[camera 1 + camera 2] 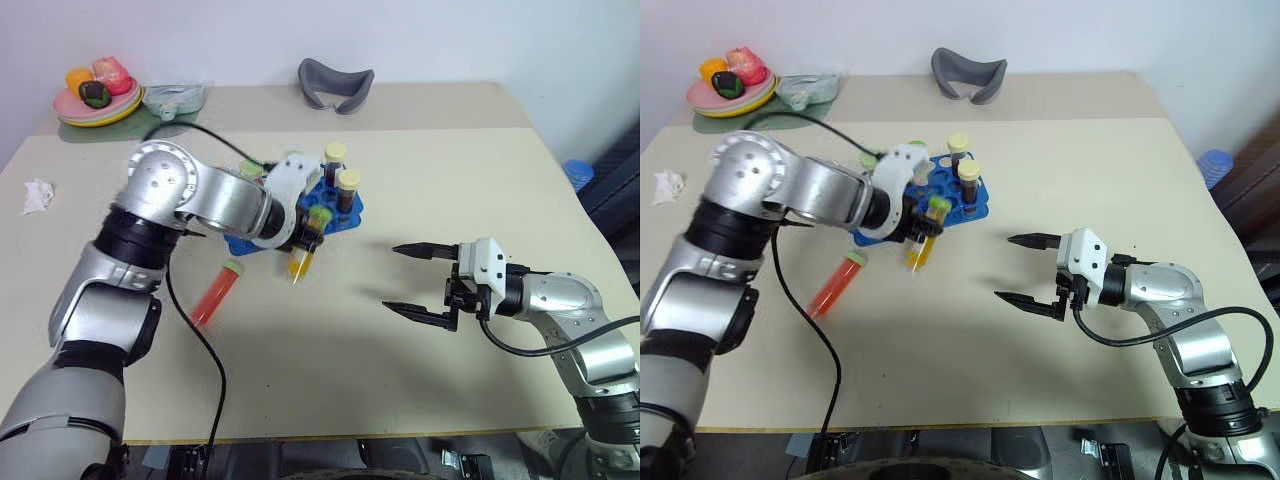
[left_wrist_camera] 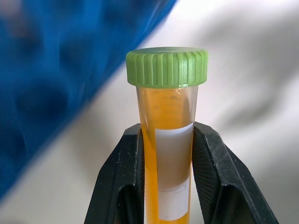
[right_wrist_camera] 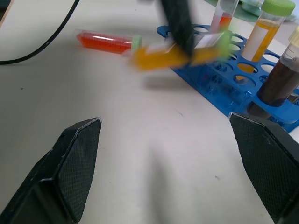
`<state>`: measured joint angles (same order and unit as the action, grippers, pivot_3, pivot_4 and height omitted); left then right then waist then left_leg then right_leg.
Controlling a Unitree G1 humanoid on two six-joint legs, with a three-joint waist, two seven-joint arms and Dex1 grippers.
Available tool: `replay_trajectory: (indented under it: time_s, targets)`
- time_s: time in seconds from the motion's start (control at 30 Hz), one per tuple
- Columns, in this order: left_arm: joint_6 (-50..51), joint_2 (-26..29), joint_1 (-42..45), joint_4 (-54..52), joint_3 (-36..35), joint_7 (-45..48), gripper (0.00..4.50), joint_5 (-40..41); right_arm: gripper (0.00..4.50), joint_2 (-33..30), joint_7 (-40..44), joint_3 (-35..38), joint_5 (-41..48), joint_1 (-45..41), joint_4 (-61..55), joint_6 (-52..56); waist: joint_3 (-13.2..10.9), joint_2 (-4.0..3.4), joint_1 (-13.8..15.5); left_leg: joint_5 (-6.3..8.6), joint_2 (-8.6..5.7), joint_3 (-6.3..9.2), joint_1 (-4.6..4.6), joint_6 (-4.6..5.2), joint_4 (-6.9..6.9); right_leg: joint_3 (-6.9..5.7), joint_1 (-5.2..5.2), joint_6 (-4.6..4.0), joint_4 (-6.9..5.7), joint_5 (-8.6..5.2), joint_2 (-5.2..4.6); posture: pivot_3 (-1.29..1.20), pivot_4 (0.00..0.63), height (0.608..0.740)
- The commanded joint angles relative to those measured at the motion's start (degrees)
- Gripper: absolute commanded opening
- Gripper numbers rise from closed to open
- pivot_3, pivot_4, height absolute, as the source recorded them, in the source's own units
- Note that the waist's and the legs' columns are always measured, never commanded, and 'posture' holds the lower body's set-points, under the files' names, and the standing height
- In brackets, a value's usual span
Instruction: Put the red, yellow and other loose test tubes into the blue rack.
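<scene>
My left gripper (image 1: 305,240) is shut on the yellow test tube (image 1: 300,262), holding it tilted just above the table at the near edge of the blue rack (image 1: 347,213). In the left wrist view both fingers (image 2: 212,163) clamp the tube (image 2: 166,121) below its green cap. The red tube (image 1: 215,292) lies flat on the table, to the left of the held one. Two dark-brown tubes (image 1: 347,188) with pale caps stand in the rack, which my left arm partly hides. My right gripper (image 1: 400,278) hangs open and empty over the table right of the rack.
At the back left a plate of toy food (image 1: 97,105) stands next to a pale packet (image 1: 175,97). A grey curved object (image 1: 335,83) sits at the back centre. Crumpled white paper (image 1: 37,195) lies far left. A black cable (image 1: 200,340) trails over the front edge.
</scene>
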<state>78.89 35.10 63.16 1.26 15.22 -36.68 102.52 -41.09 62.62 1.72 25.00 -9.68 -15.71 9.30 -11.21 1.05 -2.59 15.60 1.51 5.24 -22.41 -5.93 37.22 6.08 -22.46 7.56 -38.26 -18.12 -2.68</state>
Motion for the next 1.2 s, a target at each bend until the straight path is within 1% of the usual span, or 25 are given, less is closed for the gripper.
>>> replay_trajectory:
  time_s: [0.03, 0.07, 0.1, 0.13, 0.2, 0.27, 0.33, 0.37, 0.4, 0.43, 0.5, 0.53, 0.67, 0.77, 0.97, 1.2]
  targets:
    - [-11.87, 1.00, -3.93, -10.37, -8.37, 14.75, 0.81, -15.29, 4.50, 1.23, -1.91, 1.11, 1.45, -2.02, -0.97, 0.76, 0.03, -0.05, 0.05, -0.02, 0.00, -0.01, 0.02, -0.04, -0.02, 0.01, 0.00, 0.00, 0.00, 0.00, 0.02, 0.00, 0.150, 0.740]
    - [-17.16, -0.52, -7.51, -11.72, -12.33, 20.47, 0.81, -17.02, 4.50, 1.83, -3.13, 1.40, 1.93, -2.57, -1.44, 1.61, 0.10, -0.18, 0.02, -0.03, 0.00, -0.01, 0.03, -0.05, -0.03, 0.00, 0.04, 0.00, 0.01, 0.00, 0.02, 0.00, 0.150, 0.740]
    - [-22.30, -1.08, -10.75, -13.36, -14.54, 26.30, 0.81, -20.94, 4.50, 2.34, -4.23, 1.62, 2.28, -2.96, -2.03, 2.40, 0.13, -0.23, 0.03, -0.03, 0.00, -0.06, 0.08, -0.05, -0.06, 0.03, 0.07, 0.00, 0.03, 0.00, 0.00, 0.00, 0.150, 0.740]
    - [-27.77, -0.70, -14.06, -15.13, -14.81, 31.91, 0.81, -27.23, 4.50, 2.87, -5.37, 1.67, 2.34, -3.20, -2.75, 3.05, 0.13, -0.22, 0.08, -0.03, 0.01, -0.09, 0.09, -0.05, -0.08, 0.05, 0.06, 0.00, 0.03, 0.00, 0.00, 0.00, 0.150, 0.740]
    - [-34.92, -0.04, -19.09, -16.80, -13.98, 41.03, 0.81, -36.71, 4.50, 3.61, -7.12, 1.48, 2.17, -3.10, -4.10, 3.82, 0.13, -0.22, 0.19, -0.05, 0.03, -0.07, 0.05, -0.08, -0.08, 0.03, 0.02, -0.01, 0.01, 0.00, 0.01, 0.00, 0.150, 0.740]
    - [-40.76, -0.16, -22.25, -16.54, -12.88, 46.28, 0.81, -44.47, 4.50, 4.12, -8.39, 1.33, 2.00, -2.88, -5.04, 4.34, 0.13, -0.22, 0.21, -0.05, 0.02, -0.07, 0.02, -0.08, -0.07, 0.03, 0.02, -0.01, 0.04, 0.01, 0.02, 0.00, 0.150, 0.740]
    - [-51.61, -3.64, -26.20, -14.60, -12.93, 51.88, 0.81, -52.48, 4.50, 4.73, -9.71, 1.22, 1.41, -2.77, -5.59, 4.39, 0.12, -0.20, 0.48, -0.04, 0.02, -0.07, -0.01, -0.06, -0.06, 0.02, 0.04, -0.01, 0.07, 0.01, 0.01, 0.00, 0.150, 0.740]
    - [-54.39, -3.11, -27.77, -13.53, -11.28, 54.81, 0.81, -56.93, 4.50, 4.96, -10.33, 1.15, 1.20, -2.72, -5.83, 4.46, 0.12, -0.18, 0.64, -0.03, 0.02, -0.07, 0.00, -0.05, -0.05, 0.02, 0.08, 0.00, 0.12, 0.01, -0.01, 0.00, 0.150, 0.740]
    - [-59.34, -3.10, -28.85, -12.07, -9.52, 58.96, 0.81, -61.82, 4.50, 5.12, -11.23, 1.18, 0.75, -2.66, -6.01, 4.54, 0.11, -0.15, 0.65, -0.03, 0.01, -0.07, -0.01, -0.04, -0.05, 0.02, 0.10, 0.00, 0.16, 0.01, -0.01, 0.00, 0.150, 0.740]
    - [-61.31, -3.47, -29.17, -10.87, -8.66, 60.51, 0.81, -64.80, 4.50, 5.29, -11.90, 1.27, 0.51, -2.63, -6.17, 4.53, 0.11, -0.16, 0.62, -0.02, 0.02, -0.07, -0.01, -0.02, -0.05, 0.02, 0.10, 0.00, 0.16, 0.01, 0.00, 0.00, 0.150, 0.740]
    - [-65.34, -5.62, -29.24, -8.67, -8.49, 64.01, 0.81, -67.70, 4.50, 5.66, -13.23, 1.70, 0.91, -2.63, -6.61, 5.34, 0.11, -0.15, 0.63, -0.01, 0.02, -0.07, -0.01, 0.00, -0.06, 0.01, 0.07, 0.00, 0.16, 0.01, 0.01, 0.00, 0.150, 0.740]
    - [-66.46, -6.77, -29.04, -8.01, -8.65, 65.53, 0.81, -68.22, 4.50, 5.77, -13.84, 1.95, 1.31, -2.69, -6.85, 5.92, 0.11, -0.15, 0.63, 0.12, 0.02, -0.07, -0.01, 0.22, -0.06, 0.02, 0.08, 0.00, 0.15, 0.01, 0.00, 0.00, 0.150, 0.740]
    - [-68.47, -10.10, -27.91, -5.10, -8.17, 69.24, 0.81, -71.86, 4.50, 5.81, -19.55, 3.35, 1.24, -2.83, -8.63, 10.81, 0.11, -0.15, 0.55, 0.20, 0.02, -0.06, -0.02, 0.37, -0.04, 0.01, 0.07, 0.01, 0.14, 0.02, 0.00, 0.00, 0.150, 0.740]
    - [-71.54, -12.04, -27.76, -3.04, -7.44, 70.86, 0.81, -76.17, 4.50, 5.06, -21.79, 4.54, 2.69, -2.43, -10.36, 15.25, 0.11, -0.15, 0.18, 0.21, 0.02, -0.06, 0.00, 0.39, -0.04, 0.02, 0.07, 0.01, 0.12, 0.02, 0.00, 0.00, 0.150, 0.740]
    - [-73.69, -16.56, -28.55, 0.19, -7.61, 69.72, 0.81, -81.50, 4.50, 2.12, -21.21, 8.57, 6.08, 1.34, -13.80, 20.19, 0.11, -0.15, 0.28, 0.24, 0.02, -0.05, 0.00, 0.44, -0.03, 0.02, 0.09, 0.02, 0.10, 0.02, 0.00, 0.00, 0.150, 0.740]
    - [-80.86, -21.49, -29.60, 6.46, -6.60, 67.59, 0.81, -89.32, 4.50, 1.06, -22.88, 13.27, 6.66, 7.62, -17.89, 20.69, 0.11, -0.15, 0.25, 0.25, 0.02, -0.05, 0.01, 0.47, 0.00, 0.02, 0.09, 0.03, 0.09, 0.02, 0.01, 0.00, 0.150, 0.740]
